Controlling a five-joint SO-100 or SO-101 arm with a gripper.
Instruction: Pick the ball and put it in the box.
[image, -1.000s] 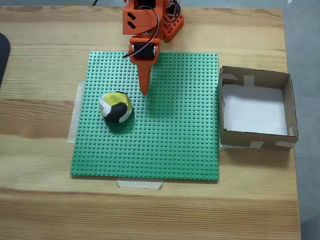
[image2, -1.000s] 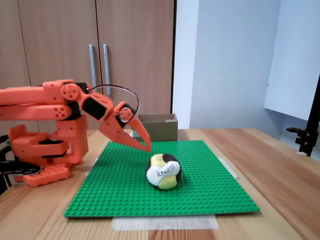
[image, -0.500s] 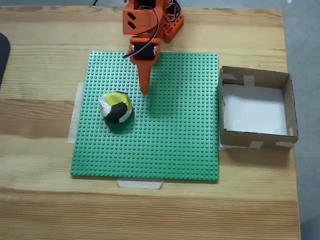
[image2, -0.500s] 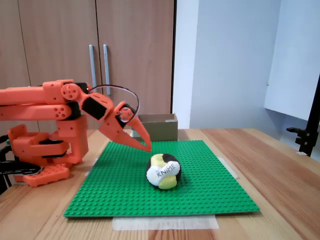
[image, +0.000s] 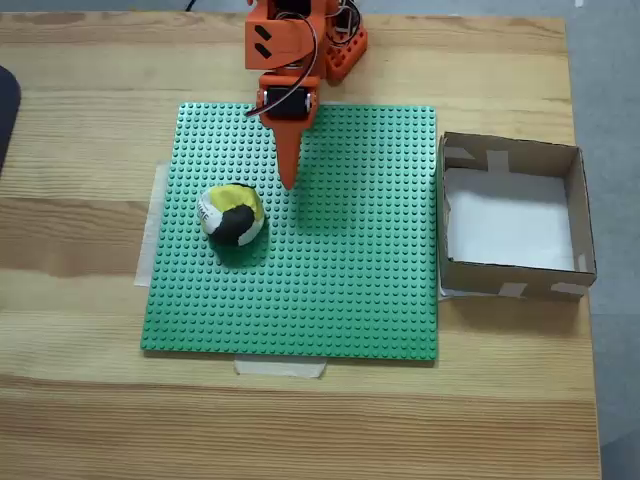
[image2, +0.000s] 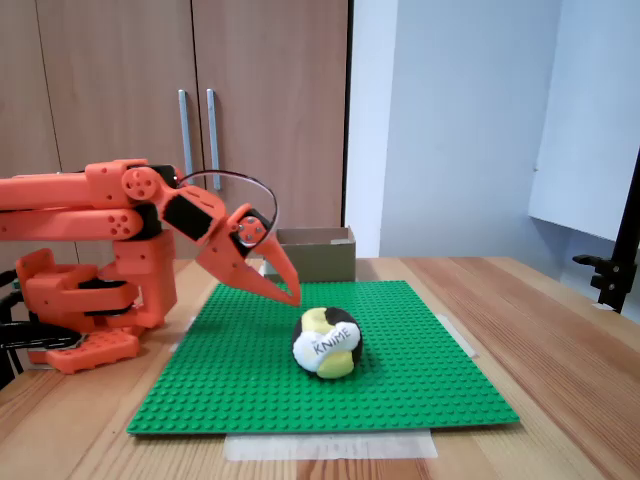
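Note:
The ball (image: 232, 214) (image2: 327, 343), patched yellow, black and white with dark lettering, rests on the left half of a green studded baseplate (image: 340, 260). My orange gripper (image: 289, 182) (image2: 292, 294) hangs shut just above the plate, its tip pointing down, a short way up and to the right of the ball in the top-down fixed view and not touching it. Nothing is held. The box (image: 513, 220) (image2: 313, 254), brown cardboard with a white floor and pale tape strips, stands off the plate's right edge in that view.
The arm's orange base (image2: 85, 300) sits at the table's far edge in the top-down fixed view. Wooden table (image: 80, 400) surrounds the plate. Wooden cabinet doors (image2: 190, 110) stand behind in the side view. A dark object (image: 6, 110) pokes in at the left.

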